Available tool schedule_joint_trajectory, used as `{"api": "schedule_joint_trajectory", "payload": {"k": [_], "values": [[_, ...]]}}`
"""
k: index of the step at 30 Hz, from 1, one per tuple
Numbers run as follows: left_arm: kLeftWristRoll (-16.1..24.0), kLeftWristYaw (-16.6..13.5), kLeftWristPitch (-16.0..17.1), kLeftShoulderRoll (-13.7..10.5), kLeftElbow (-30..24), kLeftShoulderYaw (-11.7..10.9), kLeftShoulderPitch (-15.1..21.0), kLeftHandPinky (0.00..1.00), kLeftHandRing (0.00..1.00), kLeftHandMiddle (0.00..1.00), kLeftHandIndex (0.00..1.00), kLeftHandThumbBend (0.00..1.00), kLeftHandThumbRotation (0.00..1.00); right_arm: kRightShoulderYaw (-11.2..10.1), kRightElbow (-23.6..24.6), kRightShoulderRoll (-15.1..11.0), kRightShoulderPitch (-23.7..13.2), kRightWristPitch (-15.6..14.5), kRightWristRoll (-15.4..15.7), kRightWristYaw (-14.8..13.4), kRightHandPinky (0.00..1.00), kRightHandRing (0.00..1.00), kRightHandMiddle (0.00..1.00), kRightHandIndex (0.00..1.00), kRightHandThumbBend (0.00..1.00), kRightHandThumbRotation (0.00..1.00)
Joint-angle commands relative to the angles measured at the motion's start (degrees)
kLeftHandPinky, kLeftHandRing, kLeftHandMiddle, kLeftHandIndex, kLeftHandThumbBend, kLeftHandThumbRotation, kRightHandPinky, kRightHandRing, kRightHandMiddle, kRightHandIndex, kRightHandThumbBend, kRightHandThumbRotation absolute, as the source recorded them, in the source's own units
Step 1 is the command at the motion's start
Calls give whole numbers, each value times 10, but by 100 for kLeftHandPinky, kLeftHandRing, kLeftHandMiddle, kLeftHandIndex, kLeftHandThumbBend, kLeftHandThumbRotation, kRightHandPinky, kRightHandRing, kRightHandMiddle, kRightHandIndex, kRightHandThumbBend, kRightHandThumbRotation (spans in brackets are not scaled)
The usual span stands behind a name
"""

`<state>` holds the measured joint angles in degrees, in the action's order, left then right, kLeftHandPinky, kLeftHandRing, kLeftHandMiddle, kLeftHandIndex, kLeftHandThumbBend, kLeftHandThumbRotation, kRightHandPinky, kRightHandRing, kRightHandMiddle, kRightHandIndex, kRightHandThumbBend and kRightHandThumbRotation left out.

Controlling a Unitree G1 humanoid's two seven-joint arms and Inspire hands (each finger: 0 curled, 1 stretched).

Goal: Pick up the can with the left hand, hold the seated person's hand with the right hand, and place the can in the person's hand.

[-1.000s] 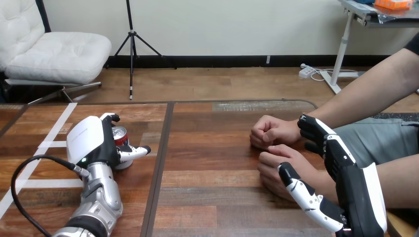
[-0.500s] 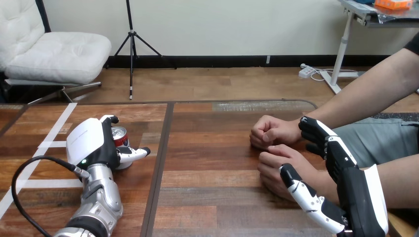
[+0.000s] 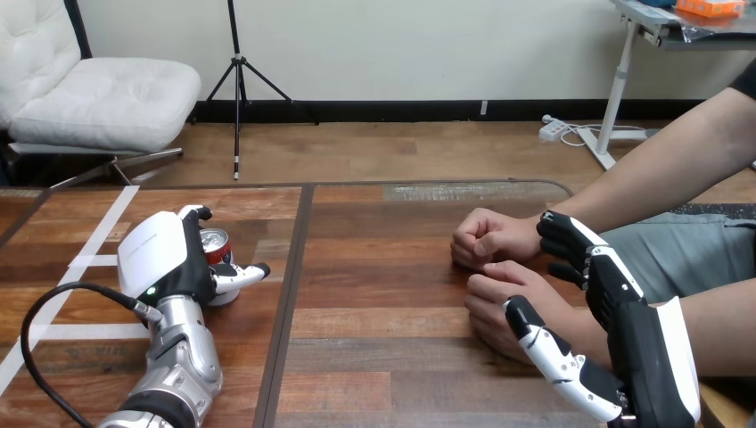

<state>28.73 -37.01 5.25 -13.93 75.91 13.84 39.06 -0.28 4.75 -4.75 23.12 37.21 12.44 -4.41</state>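
Head view, read left to right. At the left of the brown wooden plank table [image 3: 374, 357], the robot's left hand [image 3: 160, 259], black with a white back shell, is open round a red metal drink can [image 3: 215, 244]. Its fingers [image 3: 197, 213] hook over the can's far side and its thumb [image 3: 239, 275] crosses the near side. The can stands upright with its silver top showing. Its pale base appears to rest on the table beside a dark seam between the planks, with the grasp not yet made and the lift not yet begun.

Right of centre, both of the seated person's hands lie on the table. The farther one [image 3: 484, 237] is a closed fist, and the nearer one [image 3: 501, 294] is loosely curled with its palm down.

At the right edge, the robot's right hand [image 3: 637, 330] is spread wide. In the picture its black fingers [image 3: 563, 239] overlap the farther wrist, and its black-and-white thumb [image 3: 546, 352] overlaps the nearer hand. Whether either touches the person cannot be told, and no closed hold is seen.

Progress, as a judgement: the first step is partly done, since the hand is round the can but has not gripped it. The second is at the approach stage. Left to do are gripping the can, closing on the person's hand, getting a palm turned up, carrying the can across the table, and releasing it there.
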Motion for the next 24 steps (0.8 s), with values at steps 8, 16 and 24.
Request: {"api": "schedule_joint_trajectory", "payload": {"k": [8, 16, 24], "values": [[6, -14, -2, -6, -5, 8, 33, 63, 70, 76, 80, 85, 29, 3, 36, -2, -25, 3, 6, 2, 79, 84, 85, 84, 60, 42], [-6, -3, 8, -7, -5, -1, 33, 62, 69, 75, 80, 82, 24, 2, 39, -2, -21, 1, 9, 3, 80, 84, 85, 84, 60, 42], [-17, -6, 29, -7, -7, -9, 31, 59, 65, 68, 75, 79, 10, 3, 43, -1, -18, -2, 3, 5, 79, 84, 85, 84, 60, 42]]}}
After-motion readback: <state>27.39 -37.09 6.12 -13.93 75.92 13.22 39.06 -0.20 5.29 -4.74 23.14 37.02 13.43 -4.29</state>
